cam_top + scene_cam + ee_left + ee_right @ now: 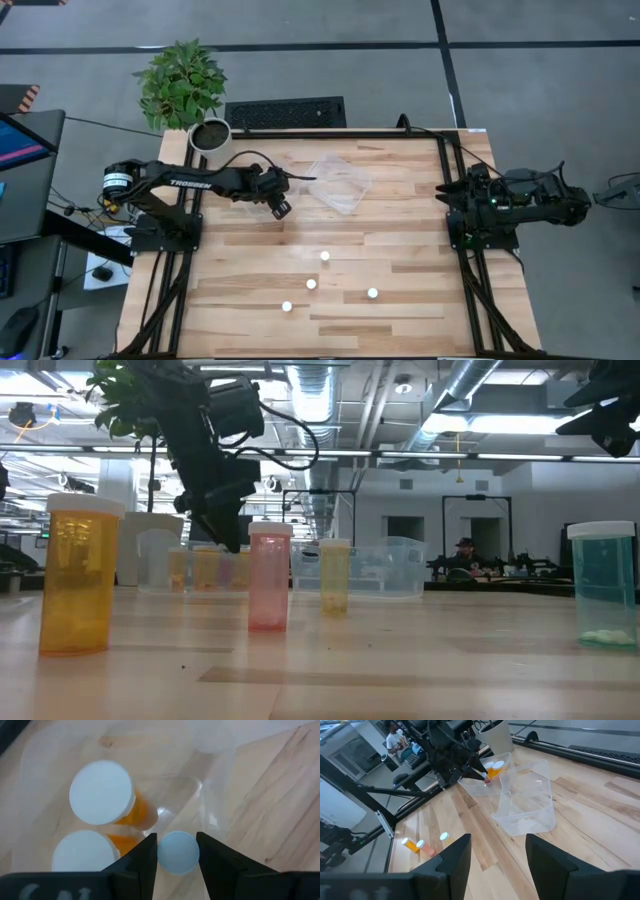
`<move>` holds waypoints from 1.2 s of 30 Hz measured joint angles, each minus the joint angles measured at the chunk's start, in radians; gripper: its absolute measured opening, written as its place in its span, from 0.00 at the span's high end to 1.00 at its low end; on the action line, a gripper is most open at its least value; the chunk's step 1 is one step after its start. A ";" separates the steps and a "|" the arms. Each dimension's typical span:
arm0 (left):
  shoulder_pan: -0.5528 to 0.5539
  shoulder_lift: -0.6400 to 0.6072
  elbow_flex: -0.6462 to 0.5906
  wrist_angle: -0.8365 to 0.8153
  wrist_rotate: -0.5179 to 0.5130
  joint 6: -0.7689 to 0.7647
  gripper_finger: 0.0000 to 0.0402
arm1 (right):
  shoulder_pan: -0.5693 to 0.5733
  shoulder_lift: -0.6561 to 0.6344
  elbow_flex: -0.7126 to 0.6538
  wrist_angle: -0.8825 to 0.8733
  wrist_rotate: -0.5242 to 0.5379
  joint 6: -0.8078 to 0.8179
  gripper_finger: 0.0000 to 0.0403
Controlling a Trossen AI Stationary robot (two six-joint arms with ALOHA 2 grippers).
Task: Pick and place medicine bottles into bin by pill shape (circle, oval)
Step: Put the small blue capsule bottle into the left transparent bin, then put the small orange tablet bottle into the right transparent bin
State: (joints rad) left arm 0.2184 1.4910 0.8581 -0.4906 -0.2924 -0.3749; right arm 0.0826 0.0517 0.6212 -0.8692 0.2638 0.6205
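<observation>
Nearest the low camera, four medicine bottles stand loose on the tabletop point(400, 250): an orange bottle point(78, 575), a pink bottle point(270, 576), a small yellow bottle point(334, 575) and a teal bottle point(604, 584), all on the near side of the clear bins. Beyond them the left end effector point(177, 851) hangs over the left clear bin point(479, 782), its fingers closed snugly on a capped bottle point(178, 852) whose white lid sits between the two dark pads. Two orange bottles point(112, 800) already stand in that bin, just beside the held one. To finish this placement well, I judge the arm should lower the bottle into the free floor of the bin, clear of its two neighbours and the wall, and open only once the base is down so it does not tip. The right end effector point(492, 855) waits at the right edge of the tabletop, fingers spread and empty, well apart from the second clear bin point(338, 183). The overhead view shows only white caps and bin outlines; the low and wrist views reveal bottle colours, the left wrist view alone the grip, and pill shapes are not legible anywhere.
</observation>
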 joint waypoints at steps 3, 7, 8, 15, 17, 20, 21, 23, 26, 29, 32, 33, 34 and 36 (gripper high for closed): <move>0.000 -0.001 -0.028 0.029 -0.001 -0.039 0.70 | 0.000 0.000 0.000 0.000 0.000 0.000 0.50; 0.000 -0.002 -0.035 0.042 -0.005 -0.058 0.70 | 0.000 0.000 0.000 0.000 0.000 0.000 0.50; 0.000 -0.002 -0.035 0.042 -0.005 -0.058 0.70 | 0.000 0.000 0.000 0.000 0.000 0.000 0.50; 0.000 -0.001 -0.037 0.045 -0.001 -0.086 0.67 | 0.000 0.000 0.000 0.000 0.000 0.000 0.50; 0.000 0.000 -0.039 0.053 0.000 -0.086 0.63 | 0.000 0.000 0.000 0.000 0.000 0.000 0.50; 0.000 0.000 -0.039 0.077 0.000 -0.086 0.58 | 0.000 0.000 0.000 0.000 -0.001 0.000 0.50; 0.000 0.000 -0.039 0.079 0.001 -0.086 0.55 | 0.000 0.000 0.000 0.000 -0.001 0.000 0.50; 0.000 0.000 -0.039 0.085 0.002 -0.087 0.52 | 0.000 0.000 0.000 -0.004 -0.001 0.000 0.50; 0.000 0.000 -0.039 0.084 0.007 -0.092 0.47 | 0.000 0.000 0.000 -0.022 -0.001 0.000 0.50; 0.000 0.000 -0.039 0.084 0.022 -0.093 0.44 | 0.000 0.000 0.000 -0.028 -0.001 0.000 0.50; -0.002 -0.004 -0.039 0.080 0.026 -0.101 0.43 | 0.000 0.000 0.000 -0.030 -0.001 0.000 0.50; -0.002 -0.007 -0.039 0.078 0.025 -0.103 0.42 | 0.000 0.000 0.000 -0.030 -0.001 0.000 0.50; -0.002 -0.008 -0.038 0.080 0.024 -0.105 0.42 | 0.000 0.000 0.000 -0.030 -0.001 0.000 0.50; -0.002 -0.018 -0.037 0.072 0.023 -0.105 0.42 | 0.000 0.000 0.000 -0.030 -0.002 0.000 0.50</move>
State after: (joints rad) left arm 0.2165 1.4726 0.8211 -0.4184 -0.2694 -0.4801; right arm 0.0826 0.0516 0.6212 -0.8989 0.2623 0.6205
